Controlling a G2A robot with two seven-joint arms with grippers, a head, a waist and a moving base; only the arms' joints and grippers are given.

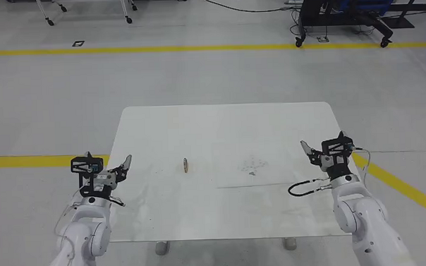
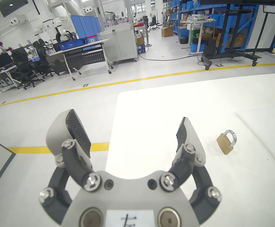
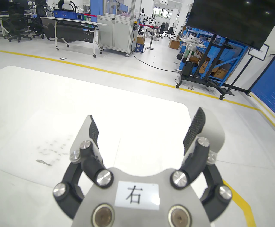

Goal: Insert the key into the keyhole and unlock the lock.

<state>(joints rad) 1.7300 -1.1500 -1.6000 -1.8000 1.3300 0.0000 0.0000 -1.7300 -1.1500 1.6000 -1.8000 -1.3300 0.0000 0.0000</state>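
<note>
A small brass padlock [image 1: 186, 165] with a silver shackle lies near the middle of the white table [image 1: 227, 125]; the left wrist view shows the padlock [image 2: 226, 142] some way beyond my left gripper. A thin grey key [image 1: 252, 173] lies flat to the right of the padlock, and the key [image 3: 43, 162] appears off to the side of my right gripper. My left gripper [image 1: 108, 166] hovers open at the table's left edge, holding nothing. My right gripper [image 1: 321, 149] stands open at the right edge, also holding nothing.
A faint patch of grey scuff marks [image 1: 252, 163] sits just behind the key. Yellow floor lines [image 1: 196, 47] run around the table. Desks, chairs and blue shelving stand far off in the room.
</note>
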